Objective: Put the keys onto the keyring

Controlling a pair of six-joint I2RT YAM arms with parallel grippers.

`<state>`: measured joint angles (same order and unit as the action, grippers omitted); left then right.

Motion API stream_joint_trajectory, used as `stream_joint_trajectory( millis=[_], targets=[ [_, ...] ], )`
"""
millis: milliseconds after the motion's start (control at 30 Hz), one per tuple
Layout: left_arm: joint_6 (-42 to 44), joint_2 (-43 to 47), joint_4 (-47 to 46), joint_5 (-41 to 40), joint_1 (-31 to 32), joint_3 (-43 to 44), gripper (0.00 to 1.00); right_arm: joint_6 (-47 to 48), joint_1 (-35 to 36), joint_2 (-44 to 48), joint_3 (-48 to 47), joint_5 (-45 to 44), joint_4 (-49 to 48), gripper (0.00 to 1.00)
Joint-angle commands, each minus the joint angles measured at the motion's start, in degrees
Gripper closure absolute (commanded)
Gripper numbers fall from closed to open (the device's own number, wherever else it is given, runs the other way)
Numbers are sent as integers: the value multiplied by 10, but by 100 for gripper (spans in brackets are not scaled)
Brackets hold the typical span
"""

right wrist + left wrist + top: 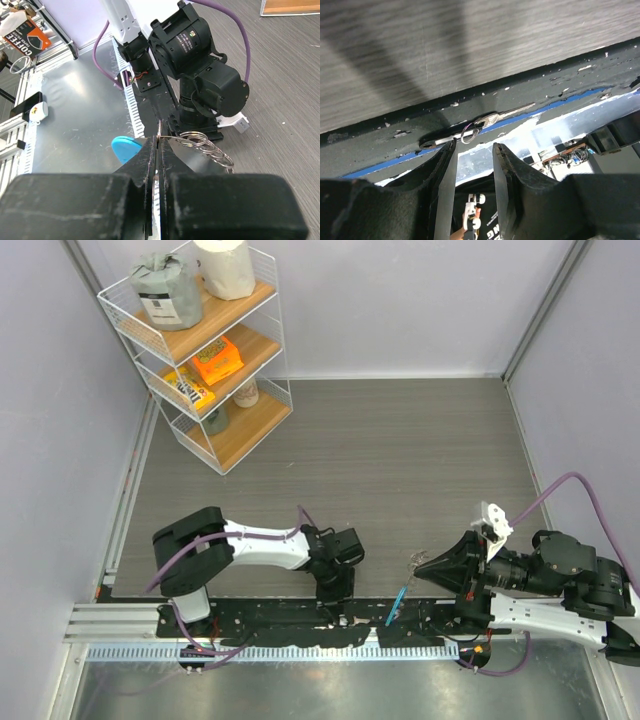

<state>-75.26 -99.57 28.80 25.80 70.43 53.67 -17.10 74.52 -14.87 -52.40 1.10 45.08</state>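
Two silvery keys (504, 114) joined by a small ring (470, 134) lie flat on the black strip at the table's near edge. My left gripper (473, 152) is open and hangs right over them, with one finger (446, 165) beside the left key; it holds nothing. It shows at the near edge in the top view (335, 590). My right gripper (157, 142) is shut on the keyring (207, 146), a chain of thin silvery rings with a blue tag (124, 148). In the top view the blue tag (397, 605) hangs below the right gripper (418, 562). No red tag shows.
A white wire shelf rack (200, 350) with boxes and jars stands at the back left. The black strip and blue tape (560, 100) run along the table's near edge. The left arm's wrist motor (200, 65) is just ahead of the right gripper.
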Motion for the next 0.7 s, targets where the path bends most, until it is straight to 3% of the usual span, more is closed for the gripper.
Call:
stream_joint_trajectory(
  millis=[0, 233, 433, 667],
  targets=[
    [13, -13, -9, 24, -5, 20, 60, 1, 0, 1, -2, -7, -39, 94],
    [13, -22, -19, 31, -14, 7, 63, 8, 1, -2, 0, -5, -42, 94],
    [10, -33, -34, 43, -14, 0, 75, 9, 0, -1, 1, -5, -43, 94],
    [8, -45, -48, 56, -14, -5, 83, 11, 0, 1, -1, -2, -43, 94]
  ],
)
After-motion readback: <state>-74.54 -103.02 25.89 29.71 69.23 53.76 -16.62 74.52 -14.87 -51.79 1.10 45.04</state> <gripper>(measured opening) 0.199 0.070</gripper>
